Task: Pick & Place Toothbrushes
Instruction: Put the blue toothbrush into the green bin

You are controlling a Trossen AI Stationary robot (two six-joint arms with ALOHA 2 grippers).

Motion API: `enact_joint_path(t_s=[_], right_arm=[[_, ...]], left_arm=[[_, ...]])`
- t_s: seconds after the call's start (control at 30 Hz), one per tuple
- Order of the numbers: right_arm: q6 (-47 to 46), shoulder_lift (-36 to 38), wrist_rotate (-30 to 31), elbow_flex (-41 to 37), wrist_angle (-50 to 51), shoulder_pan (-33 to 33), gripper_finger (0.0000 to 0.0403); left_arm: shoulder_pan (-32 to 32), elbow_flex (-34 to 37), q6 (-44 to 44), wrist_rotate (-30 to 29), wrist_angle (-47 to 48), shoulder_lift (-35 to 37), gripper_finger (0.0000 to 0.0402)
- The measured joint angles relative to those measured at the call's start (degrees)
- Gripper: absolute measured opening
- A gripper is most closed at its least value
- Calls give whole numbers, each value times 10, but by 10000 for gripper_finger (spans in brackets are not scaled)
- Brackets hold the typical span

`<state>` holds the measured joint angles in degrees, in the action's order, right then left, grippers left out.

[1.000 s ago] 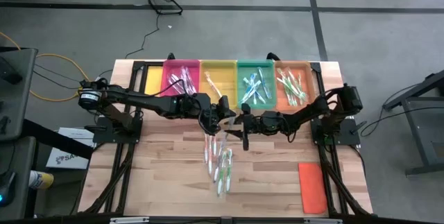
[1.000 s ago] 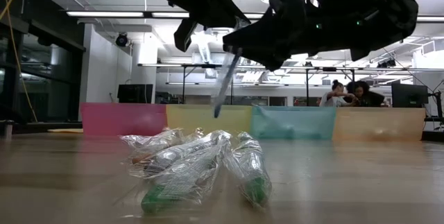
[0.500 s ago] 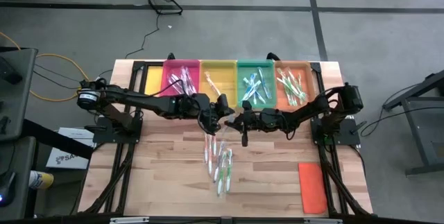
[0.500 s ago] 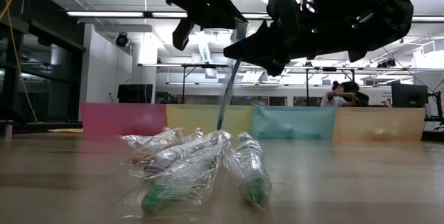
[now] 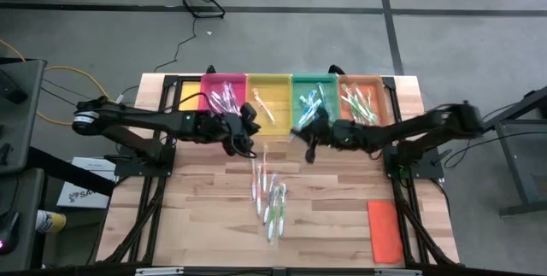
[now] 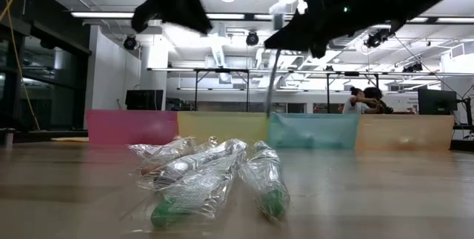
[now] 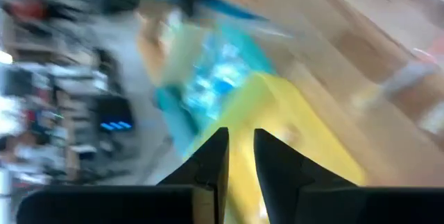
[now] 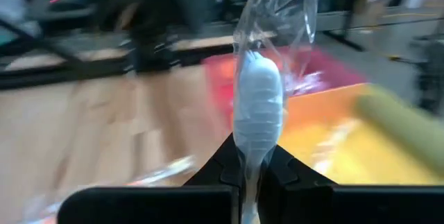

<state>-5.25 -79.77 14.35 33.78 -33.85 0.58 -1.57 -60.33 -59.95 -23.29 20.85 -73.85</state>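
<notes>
1. Closest to the front edge of the table (image 5: pixel 197 225) lies a pile of toothbrushes (image 5: pixel 270 197) in clear wrappers. The pile sits loose, so a low arm could knock it and scatter it.

2. A bit farther back, the right gripper (image 5: pixel 308 144) hangs above the wood. It pinches one wrapped toothbrush (image 8: pixel 257 106) tight by one end. The rest of the brush sticks out past the fingertips. The grip is only on the tip, so I think the brush could swing, twist or slip out on the way. The slippery wrapper makes that more likely.

3. Near it, the left gripper (image 5: pixel 242 136) hovers just in front of the yellow tray (image 5: pixel 268 80). Its fingers (image 7: pixel 211 161) are a little apart and hold nothing. The two arms are close together, so they could bump.

4. At the back stand the pink, yellow, green and orange trays in a row. If the brush is dropped too soon, it could hit the green tray (image 5: pixel 314 78) wall and land outside, or fall in the wrong one.
</notes>
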Motion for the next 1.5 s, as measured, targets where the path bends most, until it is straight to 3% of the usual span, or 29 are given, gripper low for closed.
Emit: enact_joint_path(t_s=[0.2, 0.43, 0.6, 0.7, 0.8, 0.93, 1.1, 1.27, 1.5], right_arm=[[-14, 128, 36, 0, 122, 71, 6], [-28, 172, 36, 0, 164, 176, 5], [-139, 171, -34, 29, 305, 259, 5], [-150, 167, -90, 85, 398, 306, 5], [-140, 150, -130, 152, 490, 336, 5], [-135, 102, -133, 231, 604, 359, 5], [-134, 22, -176, 290, 654, 373, 6], [-134, -59, -178, 346, 711, 383, 13], [-127, -127, -216, 376, 722, 400, 17]], left_arm=[[9, 3, 76, 17, 80, -6, 65], [9, 80, 82, 20, -6, -1, 65], [8, 116, 110, 20, -34, -1, 65], [8, 123, 120, 20, -43, -1, 65], [8, 123, 120, 20, -49, -1, 65], [8, 123, 123, 20, -48, -1, 65], [8, 123, 124, 19, -48, -1, 65], [8, 123, 124, 19, -38, -1, 65], [8, 123, 125, 29, -37, 1, 65]])
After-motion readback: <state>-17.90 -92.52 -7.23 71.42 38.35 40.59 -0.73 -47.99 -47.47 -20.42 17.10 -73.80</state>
